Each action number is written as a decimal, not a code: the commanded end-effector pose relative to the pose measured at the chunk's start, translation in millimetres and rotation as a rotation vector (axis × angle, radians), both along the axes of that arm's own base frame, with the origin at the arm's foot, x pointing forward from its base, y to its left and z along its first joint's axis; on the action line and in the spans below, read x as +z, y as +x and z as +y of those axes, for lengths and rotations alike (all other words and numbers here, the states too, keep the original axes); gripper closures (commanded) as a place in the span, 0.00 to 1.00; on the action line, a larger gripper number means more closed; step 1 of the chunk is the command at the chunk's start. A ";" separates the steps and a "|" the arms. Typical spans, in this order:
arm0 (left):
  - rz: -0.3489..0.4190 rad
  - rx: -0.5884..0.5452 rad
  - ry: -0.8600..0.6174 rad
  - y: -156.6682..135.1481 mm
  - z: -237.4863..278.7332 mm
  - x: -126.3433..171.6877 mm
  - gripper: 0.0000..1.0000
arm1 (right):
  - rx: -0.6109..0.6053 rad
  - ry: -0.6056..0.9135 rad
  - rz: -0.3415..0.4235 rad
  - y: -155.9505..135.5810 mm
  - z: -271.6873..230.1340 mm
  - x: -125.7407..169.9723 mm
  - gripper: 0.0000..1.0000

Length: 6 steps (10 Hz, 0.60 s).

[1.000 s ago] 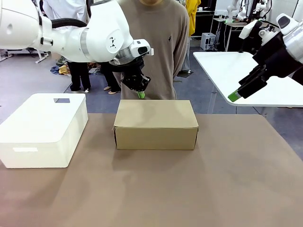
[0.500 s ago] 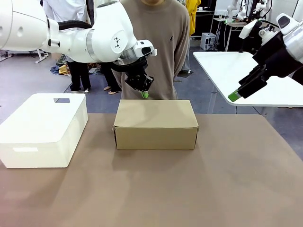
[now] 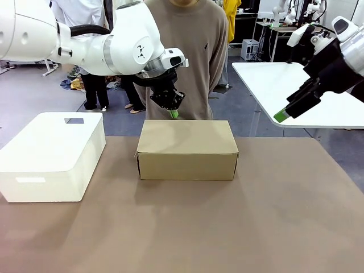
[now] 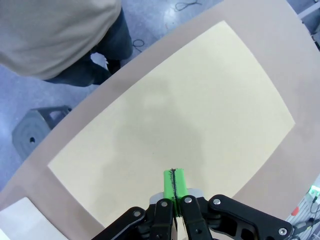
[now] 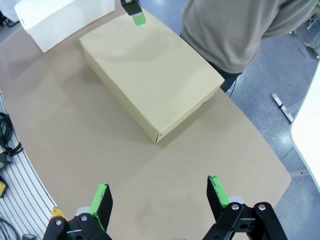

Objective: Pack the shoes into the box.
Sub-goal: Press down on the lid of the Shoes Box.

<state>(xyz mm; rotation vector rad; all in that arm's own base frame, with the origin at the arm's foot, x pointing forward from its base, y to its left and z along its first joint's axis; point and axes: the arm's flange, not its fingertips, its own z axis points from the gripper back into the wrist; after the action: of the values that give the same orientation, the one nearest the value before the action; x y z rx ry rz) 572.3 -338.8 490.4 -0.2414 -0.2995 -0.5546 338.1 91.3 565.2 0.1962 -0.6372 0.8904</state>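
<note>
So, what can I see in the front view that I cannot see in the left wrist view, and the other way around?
Front view alone: most of the white box beside the closed cardboard box, and the right gripper, open, raised off to the right side of the table.

Left wrist view alone: the box lid seen straight from above, and the left gripper's green pads pressed together.

Both: the cardboard box with its lid shut, the left gripper shut and empty above its far edge, and the person standing behind the table.
</note>
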 end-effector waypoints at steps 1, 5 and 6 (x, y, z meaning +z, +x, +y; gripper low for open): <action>-0.061 0.024 0.044 -31.8 1.4 11.8 1.00 | -0.023 -0.008 0.000 1.8 2.5 2.4 0.00; -0.048 -0.018 0.117 -114.7 25.1 26.8 0.37 | -0.023 -0.008 0.000 1.8 2.5 2.4 0.00; -0.049 -0.063 0.125 -130.4 36.2 29.3 0.17 | -0.023 -0.008 0.000 1.8 2.5 2.4 0.00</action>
<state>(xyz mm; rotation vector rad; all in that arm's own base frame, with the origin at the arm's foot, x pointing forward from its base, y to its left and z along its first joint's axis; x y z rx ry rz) 459.5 -321.8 522.0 -0.1181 -0.3090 -0.6037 338.3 91.3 565.0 0.1965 -0.6368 0.8902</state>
